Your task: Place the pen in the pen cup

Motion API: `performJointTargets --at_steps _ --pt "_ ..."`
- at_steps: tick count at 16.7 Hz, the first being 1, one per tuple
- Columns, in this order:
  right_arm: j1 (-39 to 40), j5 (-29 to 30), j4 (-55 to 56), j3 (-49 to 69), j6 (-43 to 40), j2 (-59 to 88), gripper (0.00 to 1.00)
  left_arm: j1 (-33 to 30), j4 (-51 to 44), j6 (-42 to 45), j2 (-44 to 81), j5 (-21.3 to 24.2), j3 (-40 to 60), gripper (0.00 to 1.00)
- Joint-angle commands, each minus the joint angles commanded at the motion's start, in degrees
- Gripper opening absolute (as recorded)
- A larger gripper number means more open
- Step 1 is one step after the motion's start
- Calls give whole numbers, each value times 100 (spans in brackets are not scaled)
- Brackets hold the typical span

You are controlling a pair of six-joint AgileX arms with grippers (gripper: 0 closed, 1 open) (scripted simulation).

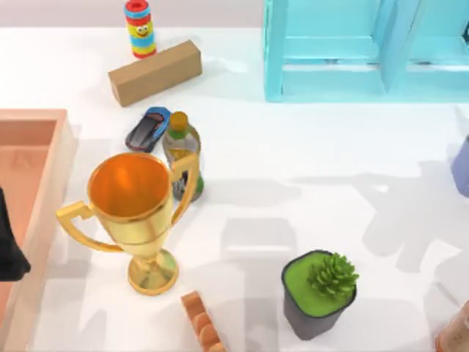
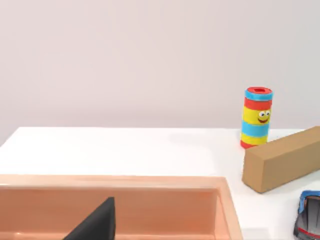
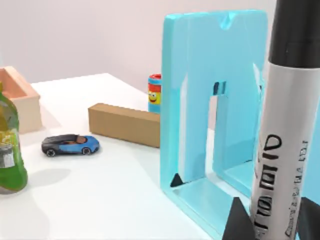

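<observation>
Pen [image 3: 280, 150] stands upright close against the right wrist camera, its white labelled barrel below a black upper part, held in the right pincer [image 3: 270, 220], whose dark fingertips [image 3: 239, 220] show on either side of the barrel's lower end, closed narrowly on it. The pen's top and bottom are cut off by the picture's edges. Behind it stands a light blue rack [image 3: 210, 100] with upright dividers, and farther off on the white counter [image 3: 100, 180] lie a brown block [image 3: 125, 122], a small blue toy car [image 3: 70, 144], a green bottle [image 3: 10, 150] and a striped cup with a smiling face [image 3: 155, 93], half hidden by the rack.

From above, the right arm is out of view; a bluish object stands at the counter's right edge, mostly cut off. The left pincer [image 2: 95, 222] hangs over a peach tray [image 2: 150, 182] at the counter's left; one dark finger alone shows, so I cannot tell how far it is open.

A gold trophy [image 1: 135, 213] partly covers the bottle. A potted succulent [image 1: 321, 293] stands in front, well apart from the trophy.
</observation>
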Motion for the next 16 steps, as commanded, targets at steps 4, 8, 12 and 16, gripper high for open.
performJointTargets --at_steps 4,8,12,16 --pt "0 0 0 0 0 0 53 0 0 0 0 0 0 100" --pt "0 0 0 0 0 0 83 0 0 0 0 0 0 100" --pt "0 0 0 0 0 0 100 0 0 0 0 0 0 100" --pt "0 0 0 0 0 0 100 0 0 0 0 0 0 100"
